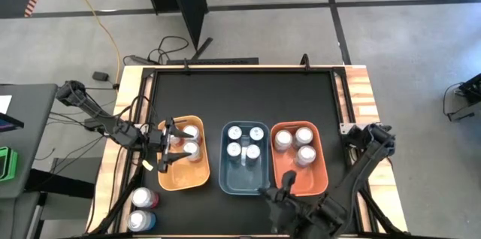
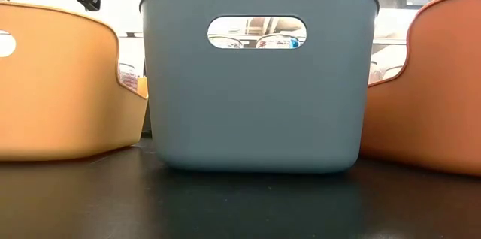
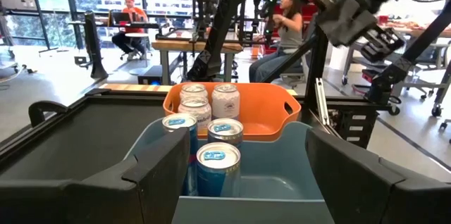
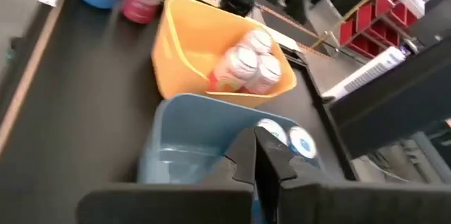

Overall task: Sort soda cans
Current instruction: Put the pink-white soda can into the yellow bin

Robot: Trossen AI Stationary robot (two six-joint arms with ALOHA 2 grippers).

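Three bins stand in a row: a yellow-orange bin (image 1: 180, 179), a blue bin (image 1: 225, 171) and a red-orange bin (image 1: 319, 175). Red cans (image 1: 192, 149) stand in the yellow-orange bin, several blue cans (image 1: 252, 151) in the blue one, and three silver-white cans (image 1: 305, 155) in the red-orange one. A red can (image 1: 143, 197) and a blue can (image 1: 140, 220) stand on the table near its left near corner. My left gripper (image 1: 167, 149) hangs open over the yellow-orange bin, holding nothing (image 3: 250, 175). My right gripper (image 1: 278, 190) is shut (image 4: 257, 160) by the blue bin's near right corner.
Wooden rails border the black table (image 1: 240, 96) on its left and right sides. The far part of the table is bare. The bins stand close together with narrow gaps between them. People sit at desks (image 3: 282, 20) in the room beyond the table.
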